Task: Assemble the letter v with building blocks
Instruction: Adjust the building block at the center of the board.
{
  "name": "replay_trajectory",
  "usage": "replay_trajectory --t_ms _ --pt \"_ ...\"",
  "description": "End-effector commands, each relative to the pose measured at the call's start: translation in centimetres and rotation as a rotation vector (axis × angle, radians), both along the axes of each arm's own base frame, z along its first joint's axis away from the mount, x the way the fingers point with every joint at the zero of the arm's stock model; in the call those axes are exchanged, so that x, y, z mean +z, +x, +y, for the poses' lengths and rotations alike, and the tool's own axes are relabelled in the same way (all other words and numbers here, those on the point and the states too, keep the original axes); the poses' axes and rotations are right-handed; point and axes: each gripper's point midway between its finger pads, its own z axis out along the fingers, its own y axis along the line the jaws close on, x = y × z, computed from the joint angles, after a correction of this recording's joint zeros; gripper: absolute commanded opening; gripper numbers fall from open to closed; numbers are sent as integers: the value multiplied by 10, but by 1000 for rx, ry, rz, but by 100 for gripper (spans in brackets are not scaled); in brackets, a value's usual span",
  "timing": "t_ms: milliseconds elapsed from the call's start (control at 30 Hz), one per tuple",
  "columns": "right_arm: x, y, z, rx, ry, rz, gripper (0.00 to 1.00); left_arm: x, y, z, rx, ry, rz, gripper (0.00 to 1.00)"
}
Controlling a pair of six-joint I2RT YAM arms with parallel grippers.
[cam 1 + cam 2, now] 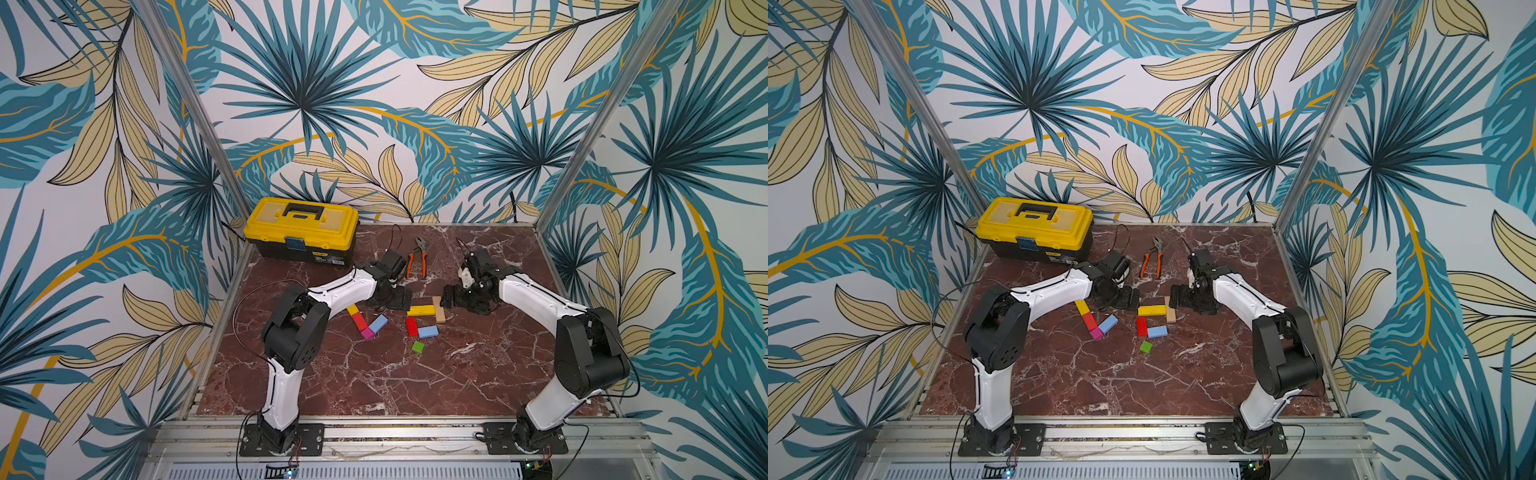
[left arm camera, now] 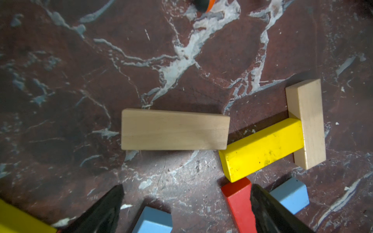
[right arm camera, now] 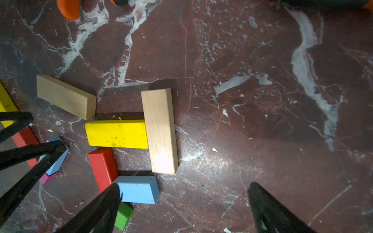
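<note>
- The letter v [image 1: 360, 323] lies part-built, left of the middle of the red-brown marble table [image 1: 374, 382]. It is made of a long yellow wooden bar [image 1: 353, 309], a shorter red wooden block [image 1: 359, 321], a tiny magenta cube [image 1: 367, 333] at the point and a light-blue wooden block [image 1: 378, 323] slanting up from it.
- The loose building blocks lie just to its right. A second yellow bar [image 1: 420, 310] butts against a plain-wood bar [image 1: 439, 309] in a T. Nearer the robot are a second red block [image 1: 411, 326], a second light-blue block [image 1: 428, 331] and a small green cube [image 1: 418, 347].
- Another plain-wood bar [image 2: 175, 129] lies flat by the free end of the T's yellow bar.
- The left gripper [image 2: 186, 187] hangs low beside that bar, its jaws spread wide and empty. Its arm reaches forward and inward.
- The right gripper [image 3: 185, 188] is also spread wide and holds nothing. It hangs low, just right of the T.
- Orange-handled pliers [image 1: 417, 257] lie beyond the blocks.
- A yellow-lidded black plastic toolbox [image 1: 301, 228] sits closed in the far left corner, and its label is too small to read.
</note>
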Motion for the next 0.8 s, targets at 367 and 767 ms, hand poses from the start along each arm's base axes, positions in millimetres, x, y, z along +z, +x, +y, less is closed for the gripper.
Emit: replay_trajectory --t_ms 367,767 --pt "7 -5 -5 -2 6 -17 99 -14 19 -9 15 -1 -4 99" --pt "9 -4 -6 1 10 -24 99 -21 36 -7 32 -7 -2 99"
